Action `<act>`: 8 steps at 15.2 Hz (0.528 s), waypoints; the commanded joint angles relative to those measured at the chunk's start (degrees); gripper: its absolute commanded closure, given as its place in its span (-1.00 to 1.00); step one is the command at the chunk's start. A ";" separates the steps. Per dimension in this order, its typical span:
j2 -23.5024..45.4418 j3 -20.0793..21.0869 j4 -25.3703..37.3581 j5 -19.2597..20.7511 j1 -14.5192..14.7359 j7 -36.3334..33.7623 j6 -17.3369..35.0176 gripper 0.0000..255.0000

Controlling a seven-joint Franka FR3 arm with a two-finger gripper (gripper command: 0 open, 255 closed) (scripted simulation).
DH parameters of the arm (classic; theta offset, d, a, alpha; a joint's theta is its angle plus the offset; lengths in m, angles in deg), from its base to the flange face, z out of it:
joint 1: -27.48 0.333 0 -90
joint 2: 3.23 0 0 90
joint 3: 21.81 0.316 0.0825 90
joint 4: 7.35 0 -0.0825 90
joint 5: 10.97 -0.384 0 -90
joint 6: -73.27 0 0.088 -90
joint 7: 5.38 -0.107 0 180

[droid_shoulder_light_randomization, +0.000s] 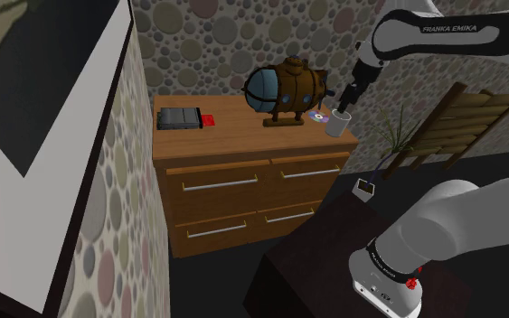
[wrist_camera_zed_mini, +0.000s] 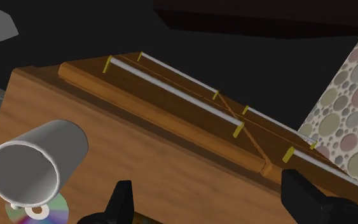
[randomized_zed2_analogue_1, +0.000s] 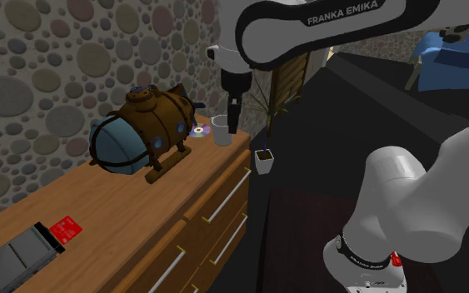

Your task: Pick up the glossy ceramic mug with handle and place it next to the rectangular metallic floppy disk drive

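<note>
White mug [droid_shoulder_light_randomization: 337, 123] stands on the dresser [droid_shoulder_light_randomization: 243, 135] corner, beside a shiny disc [droid_shoulder_light_randomization: 316, 116]. The hand [droid_shoulder_light_randomization: 342, 108] hangs just above, fingers apart, holding nothing. It is the reaching step, I think; next it must line up, drop and squeeze.

On the warm brown dresser [droid_shoulder_light_randomization: 243, 135], the mug [droid_shoulder_light_randomization: 337, 122] is showing pale grey, the disc [droid_shoulder_light_randomization: 316, 116] a rainbow sheen, the submarine model [droid_shoulder_light_randomization: 287, 90] brown with blue panes, the floppy disk drive [droid_shoulder_light_randomization: 178, 118] dark grey, the card [droid_shoulder_light_randomization: 209, 120] red. Behind the dresser, the wall [droid_shoulder_light_randomization: 207, 36] is showing grey, pink and olive pebbles.
</note>
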 commanded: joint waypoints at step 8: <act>16.84 -8.56 5.51 -2.69 -0.43 10.16 11.22 -1.00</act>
